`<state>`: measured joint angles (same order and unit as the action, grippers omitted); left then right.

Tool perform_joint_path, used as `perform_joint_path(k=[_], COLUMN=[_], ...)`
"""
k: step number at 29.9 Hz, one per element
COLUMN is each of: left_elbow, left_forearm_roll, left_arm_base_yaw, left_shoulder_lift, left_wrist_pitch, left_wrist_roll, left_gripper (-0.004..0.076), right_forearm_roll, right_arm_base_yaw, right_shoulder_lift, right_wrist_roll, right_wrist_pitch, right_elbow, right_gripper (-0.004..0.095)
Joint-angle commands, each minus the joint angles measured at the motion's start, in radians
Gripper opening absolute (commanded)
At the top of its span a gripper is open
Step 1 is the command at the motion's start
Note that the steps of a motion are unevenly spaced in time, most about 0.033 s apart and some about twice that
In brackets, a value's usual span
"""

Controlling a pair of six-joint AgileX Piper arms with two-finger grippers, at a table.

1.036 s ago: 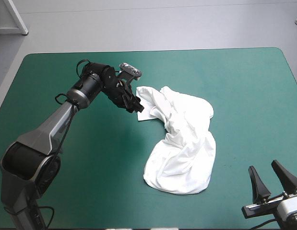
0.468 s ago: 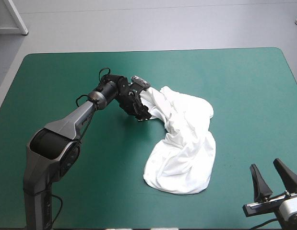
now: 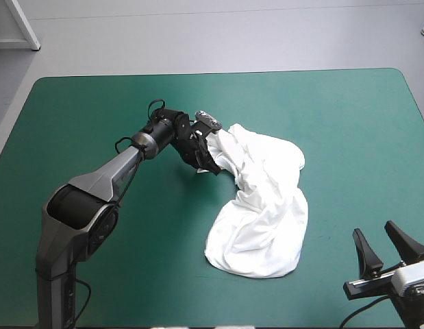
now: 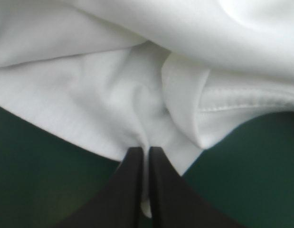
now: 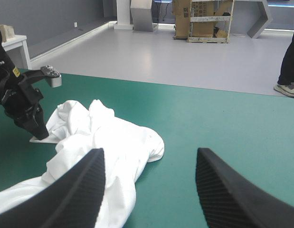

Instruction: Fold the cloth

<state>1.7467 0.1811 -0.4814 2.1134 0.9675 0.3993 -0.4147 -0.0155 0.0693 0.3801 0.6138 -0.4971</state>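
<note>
Seeing T-shirt [image 3: 266,205] as a crumpled heap just right of centre on the teal-green bench [image 3: 75,123], stretching from mid-frame down toward the lower middle. Pinched at its upper-left end by left claw [image 3: 210,164], black fingers all but closed on a white fold. At lower right corner of frame: right claw [image 3: 373,230], spread wide, gripping nothing, well clear of the heap.
</note>
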Motion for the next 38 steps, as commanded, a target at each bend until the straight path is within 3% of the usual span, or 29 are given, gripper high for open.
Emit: perform_joint_path(k=[1, 5, 11, 18, 23, 26, 38], left_elbow=[0.008, 0.008, 0.033, 0.047, 0.047, 0.047, 0.047], left_forearm_roll=[-0.027, -0.096, -0.107, -0.112, -0.132, -0.132, -0.126], left_arm_base_yaw=[-0.005, -0.001, -0.001, -0.001, -0.001, -0.001, -0.001], left_shoulder_lift=[-0.032, -0.041, -0.046, -0.048, -0.048, -0.048, -0.048], left_wrist_pitch=[0.019, 0.014, 0.015, 0.028, 0.025, 0.024, 0.030], left_wrist_roll=[-0.008, -0.038, -0.052, -0.058, -0.058, -0.058, -0.058], left_gripper=[0.0019, 0.0019, 0.0019, 0.0019, 0.0019, 0.0019, 0.0019], right_forearm_roll=[-0.016, -0.036, -0.073, -0.276, -0.197, -0.181, -0.120], right_arm_base_yaw=[-0.002, -0.002, -0.002, -0.002, -0.002, 0.020, 0.202], right_shoulder_lift=[0.063, 0.162, 0.441, 0.678, 0.669, 0.671, 0.837], right_wrist_roll=[0.064, 0.087, 0.048, 0.148, 0.115, 0.089, -0.024], right_wrist_pitch=[-0.014, 0.023, 0.165, 0.365, 0.423, 0.403, 0.147], right_elbow=[-0.055, -0.142, -0.259, -0.264, -0.264, -0.234, -0.137], right_gripper=[0.0507, 0.0425, 0.0423, 0.0416, 0.0383, 0.0383, 0.0425])
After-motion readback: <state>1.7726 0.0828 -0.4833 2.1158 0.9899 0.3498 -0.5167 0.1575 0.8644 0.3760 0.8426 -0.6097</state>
